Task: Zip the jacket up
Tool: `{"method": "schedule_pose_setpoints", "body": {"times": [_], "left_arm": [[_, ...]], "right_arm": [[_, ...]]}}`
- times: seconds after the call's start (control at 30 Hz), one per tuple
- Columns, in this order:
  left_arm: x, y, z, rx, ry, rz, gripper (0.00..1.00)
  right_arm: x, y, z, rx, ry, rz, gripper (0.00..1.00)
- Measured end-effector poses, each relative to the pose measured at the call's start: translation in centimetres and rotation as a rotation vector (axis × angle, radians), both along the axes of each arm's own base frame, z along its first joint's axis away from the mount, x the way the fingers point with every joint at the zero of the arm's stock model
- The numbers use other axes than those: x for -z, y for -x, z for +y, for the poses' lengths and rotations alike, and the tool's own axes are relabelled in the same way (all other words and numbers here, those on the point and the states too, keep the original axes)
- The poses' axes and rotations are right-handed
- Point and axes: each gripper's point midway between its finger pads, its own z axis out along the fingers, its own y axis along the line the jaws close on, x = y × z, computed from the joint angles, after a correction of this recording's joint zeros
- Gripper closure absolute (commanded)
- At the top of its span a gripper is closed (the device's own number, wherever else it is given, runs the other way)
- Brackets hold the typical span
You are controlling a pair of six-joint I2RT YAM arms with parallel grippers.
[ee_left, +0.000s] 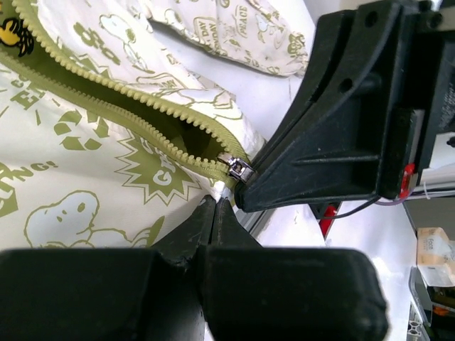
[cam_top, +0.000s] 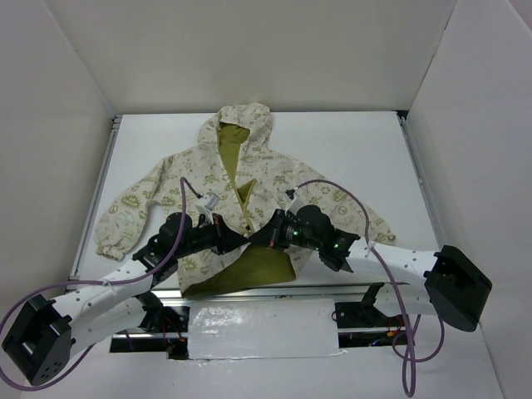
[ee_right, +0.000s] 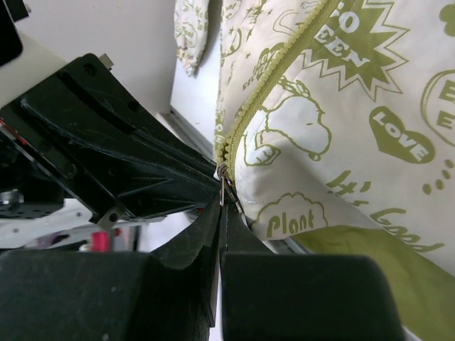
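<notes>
The jacket (cam_top: 274,179) lies flat on the table, hood at the far end, its front open from the collar down most of its length. Both grippers meet at the bottom of the zipper. My left gripper (cam_top: 240,239) (ee_left: 215,202) is shut on the cream cloth at the bottom end of the zipper, just below the metal slider (ee_left: 239,169). My right gripper (cam_top: 254,239) (ee_right: 222,204) is shut on the thin metal zipper pull (ee_right: 225,186) at the foot of the olive zipper teeth (ee_right: 245,121). In each wrist view the other gripper's black body fills one side.
Olive fabric (cam_top: 258,270) spreads from under the jacket's hem toward the near edge. A crinkled silver sheet (cam_top: 262,328) lies between the arm bases. White walls enclose the table (cam_top: 349,145) on three sides. Purple cables (cam_top: 332,187) loop over both arms.
</notes>
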Motion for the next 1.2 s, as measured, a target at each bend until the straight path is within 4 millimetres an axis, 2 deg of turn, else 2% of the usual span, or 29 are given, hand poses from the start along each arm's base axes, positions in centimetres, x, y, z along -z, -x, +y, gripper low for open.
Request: {"method": "schedule_pose_setpoints", "body": {"times": [0.27,0.53,0.83,1.2], "left_arm": [[-0.5,0.0,-0.2,0.023,0.010,-0.039,1.00],[0.1,-0.3,-0.3,0.027,-0.012,-0.052,1.00],[0.3,-1.0,0.2,0.003,-0.030,-0.081,1.00],[0.7,-1.0,0.4,0.001,-0.052,-0.088,1.00]], "right_arm": [[-1.2,-0.4,0.0,-0.010,-0.065,0.091,1.00],[-1.4,-0.7,0.6,-0.021,-0.067,0.187,1.00],[-0.3,-2.9,1.1,0.084,0.024,0.339,1.00],[0.3,-3.0,1.4,0.051,0.059,0.352,1.00]]}}
